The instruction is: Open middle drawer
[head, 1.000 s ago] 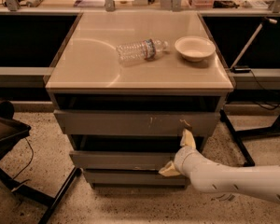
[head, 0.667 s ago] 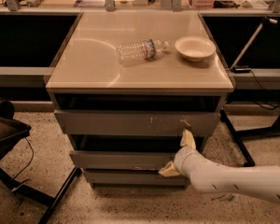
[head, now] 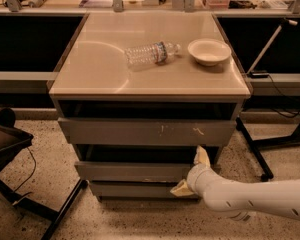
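The middle drawer [head: 135, 171] is a plain grey handleless front, standing out a little from the cabinet with a dark gap above it. My gripper [head: 191, 172] is at the drawer's right end. One pale finger [head: 202, 156] rises above the drawer's top edge into the gap. The other finger [head: 180, 188] lies below the front's lower edge. The jaws straddle the drawer front's right end, spread apart. My white arm [head: 250, 196] reaches in from the lower right.
Above is a wider grey drawer front [head: 147, 132] with white scratch marks, below a narrow one [head: 140, 190]. On the beige cabinet top [head: 90, 69] lie a clear plastic bottle [head: 151, 53] and a white bowl [head: 209, 51]. A dark chair [head: 7, 139] stands left, a black stand leg [head: 255, 156] right.
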